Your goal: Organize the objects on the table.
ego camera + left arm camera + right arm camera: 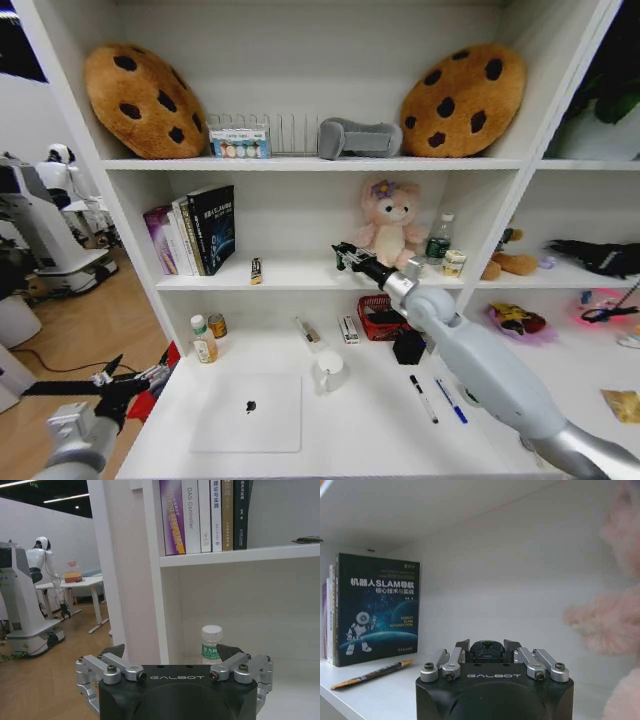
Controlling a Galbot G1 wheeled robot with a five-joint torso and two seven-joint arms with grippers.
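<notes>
Right gripper carries a tiny green toy car to the middle shelf

The right gripper (343, 252) reaches up over the middle shelf (300, 272), its fingers closed on the tiny green toy car (486, 649), held level just beside the pink plush bunny (390, 220); the likely aim is a free spot on the shelf board. Open room lies between the upright row of books (195, 232) at the shelf's left end and the bunny, broken by a pen (372, 673) near the front edge. The left gripper (125, 385) waits off the table's left edge, fingers spread and empty. On the white table (380, 440) remain the silver laptop (248, 413) near the front edge, the white mug (329, 370) by its back right corner, and two markers (436, 398) to the right.
</notes>
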